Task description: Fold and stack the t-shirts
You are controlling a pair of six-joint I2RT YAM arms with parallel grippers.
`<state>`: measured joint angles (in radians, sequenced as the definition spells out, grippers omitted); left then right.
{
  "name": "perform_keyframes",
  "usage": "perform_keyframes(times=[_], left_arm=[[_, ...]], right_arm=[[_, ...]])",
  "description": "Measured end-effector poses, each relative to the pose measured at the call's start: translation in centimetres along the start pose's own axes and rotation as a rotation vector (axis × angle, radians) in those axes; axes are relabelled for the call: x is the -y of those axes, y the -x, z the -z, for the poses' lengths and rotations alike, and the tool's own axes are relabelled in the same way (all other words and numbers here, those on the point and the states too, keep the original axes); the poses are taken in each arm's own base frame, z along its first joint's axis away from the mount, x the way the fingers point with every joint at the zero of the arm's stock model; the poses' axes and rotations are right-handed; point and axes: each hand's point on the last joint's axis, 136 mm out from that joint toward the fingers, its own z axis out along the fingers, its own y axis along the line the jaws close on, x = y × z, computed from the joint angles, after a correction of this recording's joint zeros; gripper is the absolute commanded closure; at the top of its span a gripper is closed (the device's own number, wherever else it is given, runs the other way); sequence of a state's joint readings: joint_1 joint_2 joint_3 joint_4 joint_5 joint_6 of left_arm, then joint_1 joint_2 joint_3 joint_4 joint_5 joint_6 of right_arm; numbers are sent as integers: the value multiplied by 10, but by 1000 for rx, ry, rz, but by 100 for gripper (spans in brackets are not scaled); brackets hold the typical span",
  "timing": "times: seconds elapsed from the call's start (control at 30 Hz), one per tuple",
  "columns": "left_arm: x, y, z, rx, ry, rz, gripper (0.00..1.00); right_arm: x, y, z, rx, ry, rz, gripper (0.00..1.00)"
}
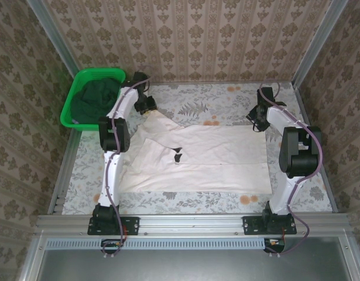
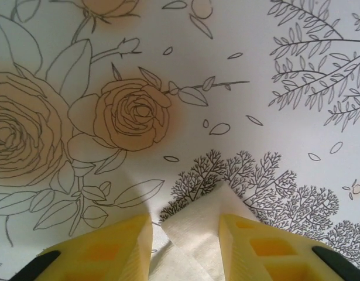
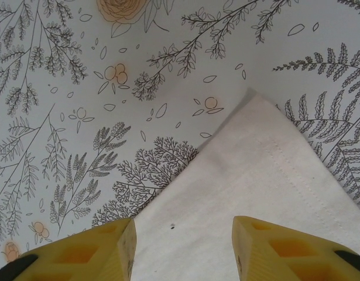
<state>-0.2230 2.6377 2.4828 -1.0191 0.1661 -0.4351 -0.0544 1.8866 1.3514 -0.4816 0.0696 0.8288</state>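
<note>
1. The large pale cream-pink cloth t-shirt (image 1: 215,158) lies spread across the flower-printed table cover (image 1: 226,99), its small black chest mark (image 1: 178,153) facing up. Part of the cloth seems to be laid over itself, but no finished fold is seen.
2. The dark green cloth t-shirt (image 1: 95,96) lies crumpled in the bright green plastic basket (image 1: 68,122) at the far left corner. It is unfolded, and no stack has been begun.
3. The left gripper (image 2: 185,231) is set at the shirt's far left corner. A crumpled tip of cream cloth stands between its yellow fingers, but whether it is pinched cannot be told.
4. The right gripper (image 3: 184,234) is held over the far right corner with its fingers partly open. The cloth lies flat between them, ungrasped.
5. The task is judged to be at an early stage: both shirts remain to be folded and stacked.
</note>
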Motion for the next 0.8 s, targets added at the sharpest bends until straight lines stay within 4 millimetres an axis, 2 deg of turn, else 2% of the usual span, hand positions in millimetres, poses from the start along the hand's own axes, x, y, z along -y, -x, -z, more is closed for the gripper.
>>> perform_keyframes(times=[0.43,0.57,0.8], left_arm=[[-3,0,-1,1,36,-17,68],[-3,-1,-2,-6,37,-14,75],[-7,0,-1,-9,38,-4,81]], right_arm=[[6,4,-3,-10,-1,-18,52],[5,3,-3,-14,2,-15,54],[5,3,-4,-17,4,-10,55]])
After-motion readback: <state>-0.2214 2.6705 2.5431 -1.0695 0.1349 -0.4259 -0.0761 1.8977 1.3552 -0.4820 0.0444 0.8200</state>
